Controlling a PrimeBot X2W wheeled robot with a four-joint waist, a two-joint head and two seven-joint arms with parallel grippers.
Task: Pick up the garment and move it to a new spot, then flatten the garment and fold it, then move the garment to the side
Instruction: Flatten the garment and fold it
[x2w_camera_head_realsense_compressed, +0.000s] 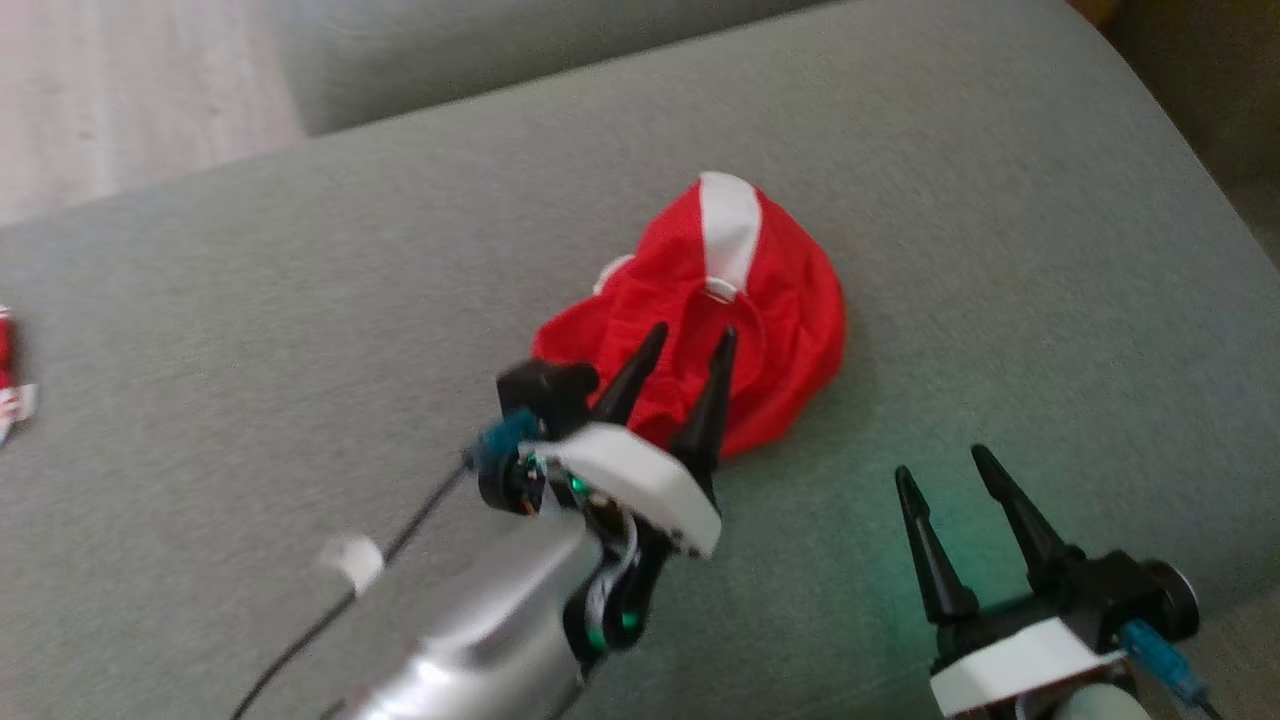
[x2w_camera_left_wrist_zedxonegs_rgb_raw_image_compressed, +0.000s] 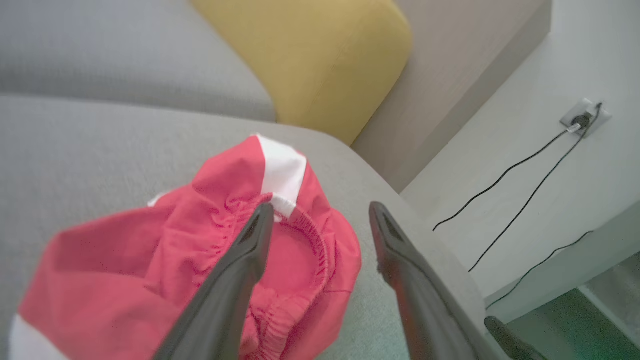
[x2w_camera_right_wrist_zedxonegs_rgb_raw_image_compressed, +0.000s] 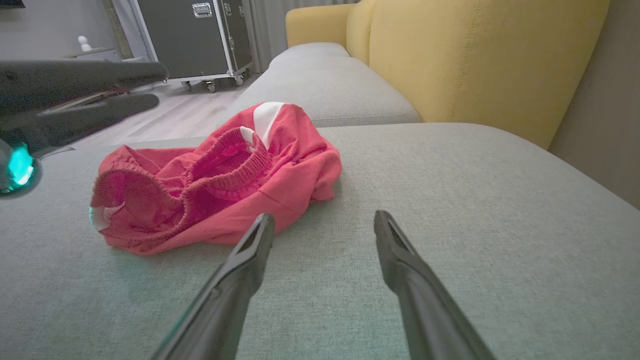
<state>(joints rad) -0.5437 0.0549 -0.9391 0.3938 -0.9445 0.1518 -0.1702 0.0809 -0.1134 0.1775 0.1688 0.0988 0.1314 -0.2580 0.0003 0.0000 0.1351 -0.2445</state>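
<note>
The garment (x2w_camera_head_realsense_compressed: 745, 310) is a crumpled red pair of shorts with a white stripe and an elastic waistband, lying bunched on the grey sofa cushion (x2w_camera_head_realsense_compressed: 300, 300). My left gripper (x2w_camera_head_realsense_compressed: 692, 340) hovers over its near edge, open, nothing between the fingers. In the left wrist view the garment (x2w_camera_left_wrist_zedxonegs_rgb_raw_image_compressed: 150, 260) lies under and left of that gripper (x2w_camera_left_wrist_zedxonegs_rgb_raw_image_compressed: 322, 212). My right gripper (x2w_camera_head_realsense_compressed: 940, 462) stands open over bare cushion to the right of the garment. Its own view has the garment (x2w_camera_right_wrist_zedxonegs_rgb_raw_image_compressed: 210, 185) ahead and left of the open right gripper (x2w_camera_right_wrist_zedxonegs_rgb_raw_image_compressed: 325, 217).
A yellow backrest (x2w_camera_right_wrist_zedxonegs_rgb_raw_image_compressed: 475, 55) rises behind the grey seat. Past the cushion's edge are a pale floor (x2w_camera_left_wrist_zedxonegs_rgb_raw_image_compressed: 550, 165) with black cables and a wall socket (x2w_camera_left_wrist_zedxonegs_rgb_raw_image_compressed: 582, 117). A black wheeled case (x2w_camera_right_wrist_zedxonegs_rgb_raw_image_compressed: 200, 37) stands far off. A red and white item (x2w_camera_head_realsense_compressed: 10, 385) lies at the left edge.
</note>
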